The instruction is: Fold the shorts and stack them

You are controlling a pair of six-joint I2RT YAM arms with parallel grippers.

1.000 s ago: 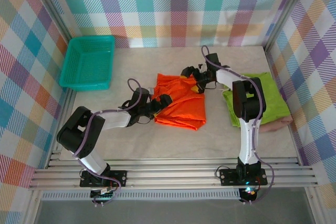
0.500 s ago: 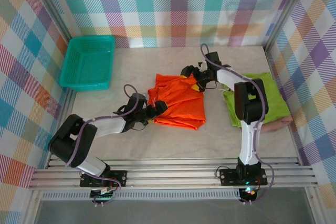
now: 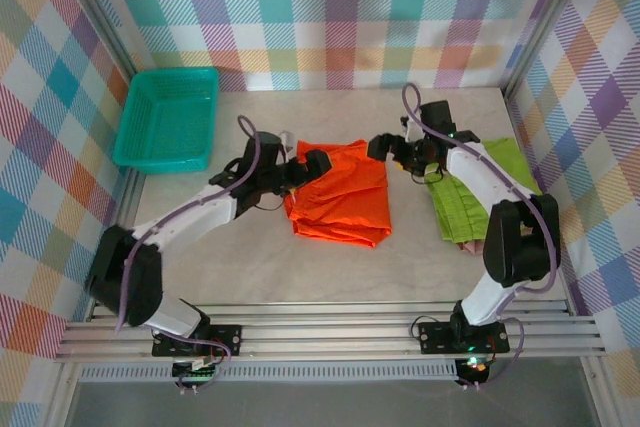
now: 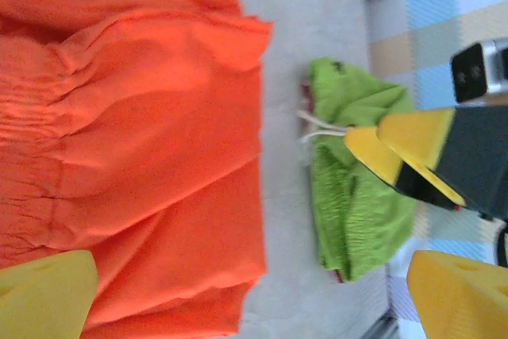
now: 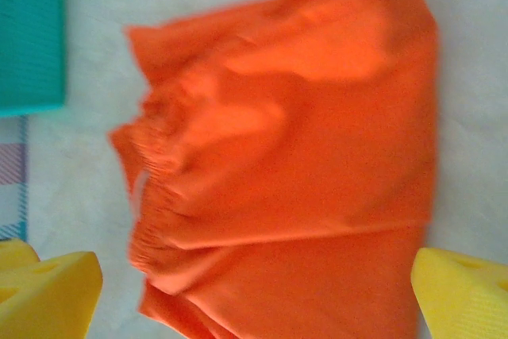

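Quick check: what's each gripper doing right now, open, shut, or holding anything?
Left gripper: open, empty, over the far left corner of the orange shorts.
Right gripper: open, empty, at their far right corner.

Basket far left, shorts centre, other shorts right.

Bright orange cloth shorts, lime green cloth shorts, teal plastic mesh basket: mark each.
Orange shorts (image 3: 340, 197): top external view, cloth's middle.
Green shorts (image 3: 452, 212): top external view, left portion.
Teal basket (image 3: 168, 117): top external view, mesh floor.
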